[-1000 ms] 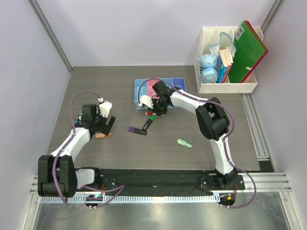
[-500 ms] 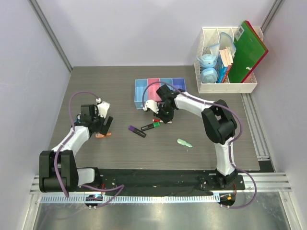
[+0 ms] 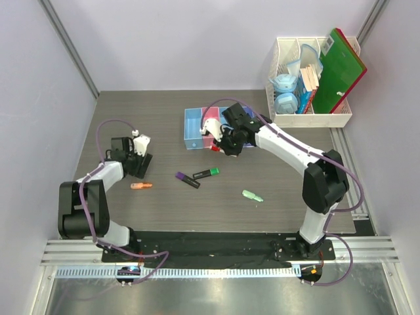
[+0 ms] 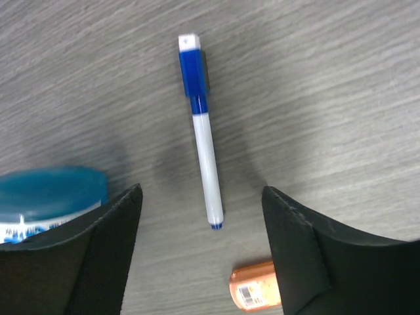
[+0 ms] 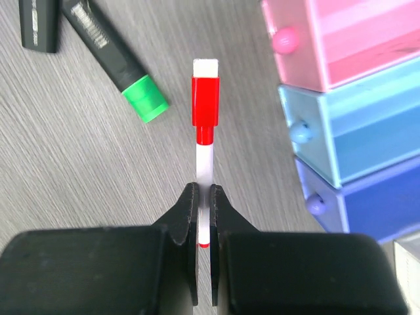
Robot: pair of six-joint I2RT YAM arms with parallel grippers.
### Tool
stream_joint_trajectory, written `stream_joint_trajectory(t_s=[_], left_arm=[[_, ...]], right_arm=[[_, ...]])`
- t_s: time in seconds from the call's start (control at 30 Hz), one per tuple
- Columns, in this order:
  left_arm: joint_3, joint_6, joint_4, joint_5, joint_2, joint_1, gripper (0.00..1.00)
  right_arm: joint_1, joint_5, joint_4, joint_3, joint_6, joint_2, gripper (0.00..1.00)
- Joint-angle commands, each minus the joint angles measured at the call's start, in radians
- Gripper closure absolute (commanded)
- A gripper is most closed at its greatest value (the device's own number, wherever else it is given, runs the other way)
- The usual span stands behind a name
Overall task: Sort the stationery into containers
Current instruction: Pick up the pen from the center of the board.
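**Supervisor:** Surface and fixtures?

**Inspector:** Dark wood-grain table [image 3: 275, 216]. White slotted rack [image 3: 308, 119] at the far right corner. The containers [image 3: 193, 128], four joined bins, stand at the far centre, partly covered by the right arm.

**Supervisor:** Grippers?

**Inspector:** Right gripper [image 5: 203, 197]: fingers pressed together on the lower barrel of the white pen with red cap [image 5: 204, 141]. The cap points away from the wrist, beside the front of the pink bin. Left gripper [image 4: 202, 197]: fingers spread wide above a white pen with blue cap [image 4: 202, 131], which lies flat on the table between them. The fingers are not touching it.

**Supervisor:** Loose items?

**Inspector:** The blue tape roll [image 4: 52, 193] sits just beside the left finger. The green-ended marker [image 3: 205, 174] and purple-ended marker [image 3: 188, 180] lie at mid-table, close together, near the bins. The mint-green piece [image 3: 252, 195] lies to their right, apart. The orange piece [image 3: 140, 186] lies on the near side of the left gripper.
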Motion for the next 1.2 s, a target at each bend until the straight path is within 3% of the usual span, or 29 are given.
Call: stream_joint_trajectory(t_s=[0.0,0.17,0.37,0.47,0.5,0.53,0.87,0.97,1.17], left_arm=[[0.06,0.026,0.038,0.042,0.04,0.006,0.32],[0.102,0.042,0.02,0.049,0.112,0.006,0.39],[0.169,0.042,-0.049,0.039,0.195,0.007,0.61],[0.204,0.043,-0.104,0.036,0.244,0.012,0.81],[0.221,0.037,-0.115,0.036,0.255,0.014,0.97],[0.229,0.034,-0.132,0.029,0.275,0.018,1.0],[0.286,0.022,-0.268,0.104,0.229,0.026,1.0],[0.327,-0.02,-0.323,0.217,0.148,0.026,1.0],[0.425,-0.205,-0.269,0.62,0.025,0.024,1.0]], right_arm=[[0.002,0.027,0.036,0.016,0.086,-0.088,0.98],[0.003,0.027,0.044,0.045,0.128,-0.16,0.98],[0.002,0.048,0.073,0.06,0.197,-0.222,0.98],[0.003,0.079,0.128,0.034,0.263,-0.245,0.98],[0.003,0.087,0.162,0.027,0.28,-0.251,0.98],[0.003,0.106,0.179,0.011,0.304,-0.254,0.98],[-0.015,0.157,0.355,-0.018,0.457,-0.199,0.98],[-0.044,0.076,0.411,0.008,0.536,-0.133,0.99],[-0.093,-0.097,0.538,0.051,0.689,-0.004,0.99]])
